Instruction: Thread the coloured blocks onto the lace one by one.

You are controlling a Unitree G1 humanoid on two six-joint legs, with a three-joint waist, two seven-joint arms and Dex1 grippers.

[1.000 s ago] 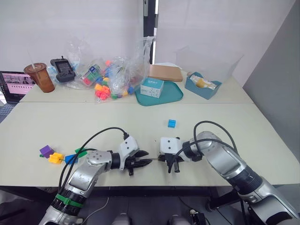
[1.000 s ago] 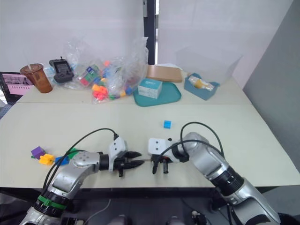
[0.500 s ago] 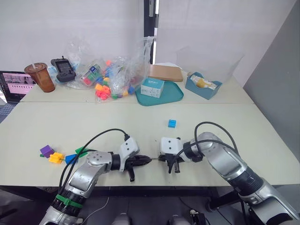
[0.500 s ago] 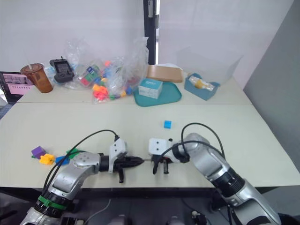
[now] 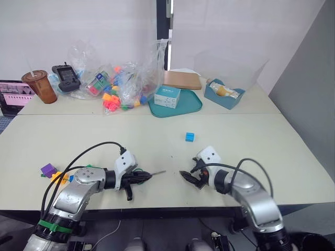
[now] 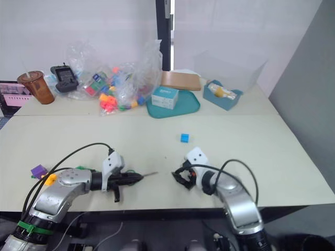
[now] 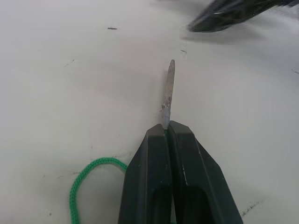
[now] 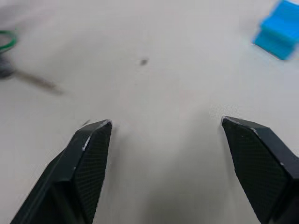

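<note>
Right gripper point(image 8: 166, 135) withdrawn from lace point(image 7: 167, 95) tip

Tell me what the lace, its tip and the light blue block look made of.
Lace: green braided cord, by its woven texture.
Tip: stiff grey needle, dull and speckled, likely metal or hard plastic, pinched in the left gripper.
Light blue block: smooth moulded plastic, by its even colour and crisp edges.

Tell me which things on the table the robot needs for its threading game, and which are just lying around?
For the job:
- lace, grey tip pinched in the left gripper
- light blue block
- purple block, orange-yellow block
- right gripper, open

Just lying about:
- heap of toy pieces in clear bags
- iced drink cup
- teal tray with small box
- blue bin
</note>
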